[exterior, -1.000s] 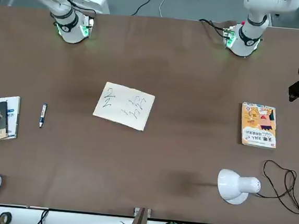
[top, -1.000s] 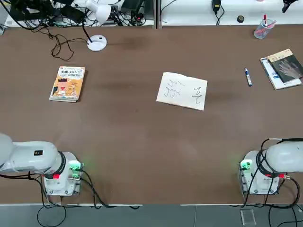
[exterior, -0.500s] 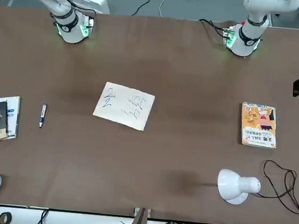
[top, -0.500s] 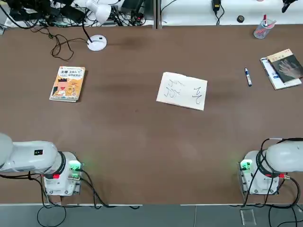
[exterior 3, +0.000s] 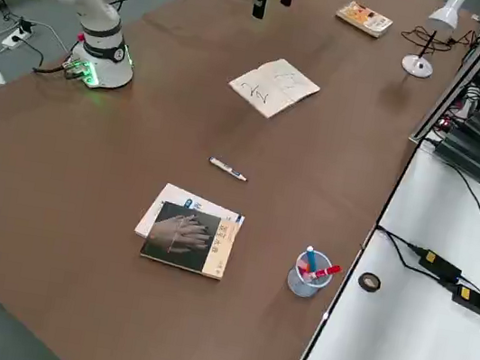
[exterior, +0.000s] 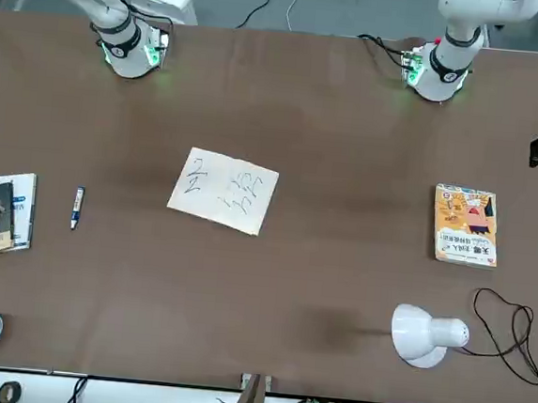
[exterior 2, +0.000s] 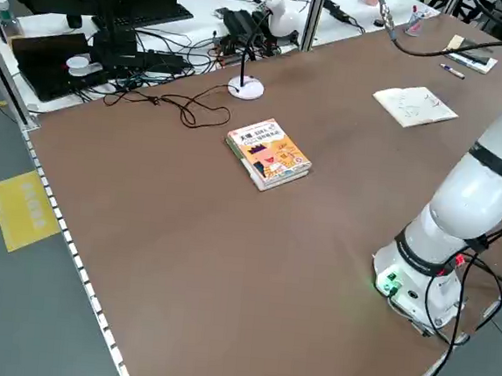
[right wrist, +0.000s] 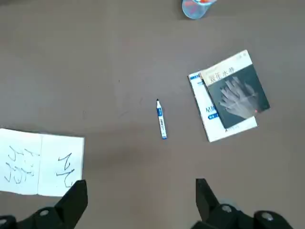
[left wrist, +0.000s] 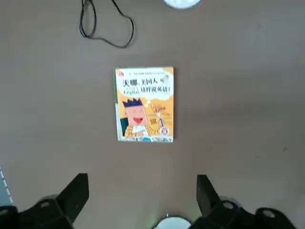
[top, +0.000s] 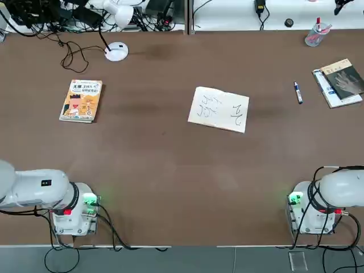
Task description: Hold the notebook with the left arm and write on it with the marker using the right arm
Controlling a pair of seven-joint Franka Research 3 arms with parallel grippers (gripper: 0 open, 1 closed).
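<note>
Claw, right (right wrist: 141, 202): suspended above the bench (top: 170, 170), fingers apart, nothing between them. The right arm (top: 344, 187) carries this claw. The marker (right wrist: 161, 119) lies on the bench below the claw, farther out from the arm base. The notebook (right wrist: 40, 162) lies open, handwriting facing up, below and to the left of the right claw. The dark-covered book (right wrist: 238, 95) overlaps white-blue papers (right wrist: 209, 112) to the right of the marker, also lower than the claw. The exact height of the claw appears difficult to judge, as the front view shows it only at the edge.

Claw, left (left wrist: 143, 202): suspended above the bench, fingers apart, empty. The left arm (top: 34, 187) carries this claw. The orange-yellow book (left wrist: 145, 105) lies flat below the left claw, farther out from its arm base. Notebook and marker are both to the right of the left claw, not in contact with it.
</note>
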